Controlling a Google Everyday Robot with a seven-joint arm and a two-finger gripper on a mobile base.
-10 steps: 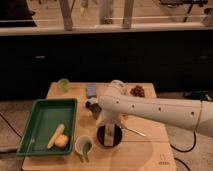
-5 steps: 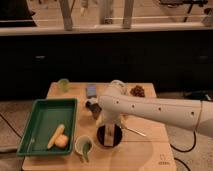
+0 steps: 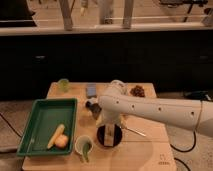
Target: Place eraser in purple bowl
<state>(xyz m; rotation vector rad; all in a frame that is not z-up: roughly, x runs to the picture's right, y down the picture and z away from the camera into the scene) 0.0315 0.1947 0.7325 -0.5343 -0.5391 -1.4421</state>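
The purple bowl (image 3: 102,141), small and almost black, sits near the front middle of the wooden table (image 3: 145,150). My gripper (image 3: 110,136) hangs straight down over it from the white arm (image 3: 150,109), which reaches in from the right. A pale tan-white block, the eraser (image 3: 108,134), stands upright between the fingers, low inside the bowl's rim. The gripper is shut on it. Whether the eraser touches the bowl's bottom is hidden.
A green tray (image 3: 42,115) at the left holds a yellow fruit (image 3: 55,135) and an orange one (image 3: 62,142). A pale green bowl (image 3: 84,145) stands just left of the purple one. Farther back are a green cup (image 3: 63,84), a blue-grey slab (image 3: 91,90) and a brown cluster (image 3: 137,91).
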